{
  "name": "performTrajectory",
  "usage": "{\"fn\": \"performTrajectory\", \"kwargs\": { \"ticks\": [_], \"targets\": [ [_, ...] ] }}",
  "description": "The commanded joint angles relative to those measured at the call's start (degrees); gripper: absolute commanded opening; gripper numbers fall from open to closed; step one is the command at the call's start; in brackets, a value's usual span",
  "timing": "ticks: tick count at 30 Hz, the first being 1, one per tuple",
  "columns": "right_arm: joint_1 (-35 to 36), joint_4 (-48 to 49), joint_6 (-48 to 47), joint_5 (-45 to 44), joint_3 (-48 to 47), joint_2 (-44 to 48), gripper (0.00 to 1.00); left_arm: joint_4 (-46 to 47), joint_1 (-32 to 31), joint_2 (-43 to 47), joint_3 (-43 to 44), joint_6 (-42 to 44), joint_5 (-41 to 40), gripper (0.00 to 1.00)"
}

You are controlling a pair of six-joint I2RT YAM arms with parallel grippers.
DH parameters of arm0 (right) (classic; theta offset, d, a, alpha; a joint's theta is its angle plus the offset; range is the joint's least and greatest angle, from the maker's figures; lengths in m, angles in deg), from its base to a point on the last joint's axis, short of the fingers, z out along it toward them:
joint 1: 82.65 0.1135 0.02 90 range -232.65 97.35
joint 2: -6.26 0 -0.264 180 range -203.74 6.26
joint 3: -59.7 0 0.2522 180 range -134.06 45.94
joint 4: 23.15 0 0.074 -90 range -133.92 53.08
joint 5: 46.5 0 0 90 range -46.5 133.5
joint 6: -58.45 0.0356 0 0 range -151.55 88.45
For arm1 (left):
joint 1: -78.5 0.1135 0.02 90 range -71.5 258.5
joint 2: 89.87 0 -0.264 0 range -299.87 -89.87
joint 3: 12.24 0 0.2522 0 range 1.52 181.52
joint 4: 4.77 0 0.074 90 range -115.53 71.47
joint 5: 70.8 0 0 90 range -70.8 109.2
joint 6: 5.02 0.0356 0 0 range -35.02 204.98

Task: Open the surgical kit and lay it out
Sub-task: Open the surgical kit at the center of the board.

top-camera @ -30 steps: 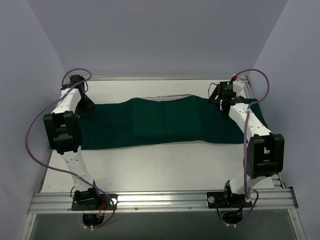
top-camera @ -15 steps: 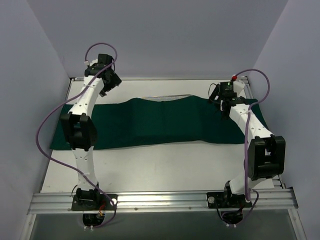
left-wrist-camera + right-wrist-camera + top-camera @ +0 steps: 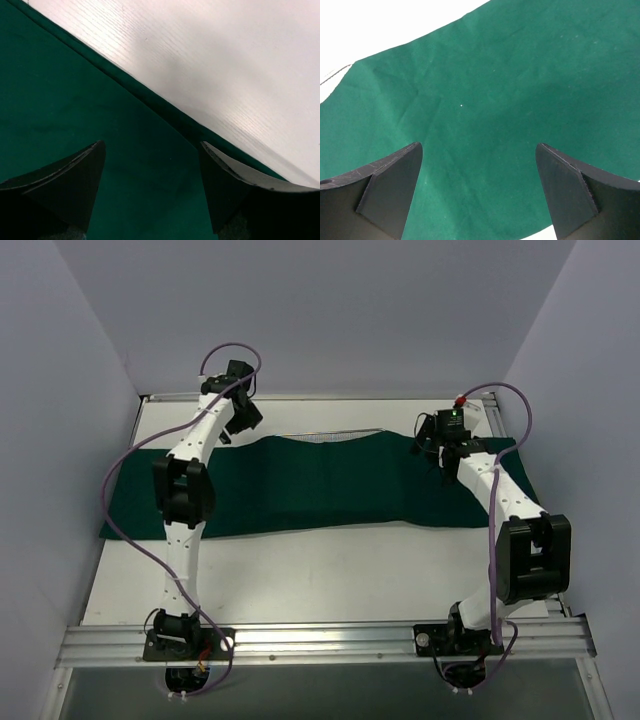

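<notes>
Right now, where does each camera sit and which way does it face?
Top external: above, behind the bases, looking down on table and green cloth wrap; left arm and right arm show.
Left wrist: over the wrap's edge, facing down; open left gripper shows.
Right wrist: over the wrap, facing down; open right gripper shows.
Shared: all see the wrap.

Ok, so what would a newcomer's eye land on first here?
A dark green cloth stretches across the middle of the white table. Both arms reach to its far edge: the left gripper and right gripper hang open and empty above the fabric.
</notes>
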Motion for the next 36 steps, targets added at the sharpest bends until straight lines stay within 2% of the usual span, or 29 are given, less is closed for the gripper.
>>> {"fn": "performTrajectory", "kwargs": {
  "ticks": [1,12,19,22,33,36],
  "targets": [
    [0.6,0.9,-1.6,1.3,0.6,1.5,0.91,0.5,-1.1,-1.4,3.4,0.4,-1.1,0.84],
    [1.0,1.4,-3.2,3.7,0.6,0.0,0.91,2.5,-1.4,-7.1,6.4,0.7,0.8,0.84],
    [1.0,1.5,-3.5,4.4,0.6,-0.3,0.90,0.9,-1.5,-7.5,6.1,0.9,2.2,0.84],
    [1.0,1.5,-3.5,4.6,0.5,-0.5,0.90,-0.2,-1.6,-6.9,5.8,0.9,2.8,0.81],
    [1.0,1.3,-3.2,3.6,-0.5,-0.6,0.90,-0.7,-1.8,-3.6,2.3,0.8,3.6,0.53],
    [1.0,1.3,-3.0,3.5,-0.9,-0.7,0.89,-1.2,-1.7,-3.1,2.4,1.0,3.7,0.49]
  ]
}}
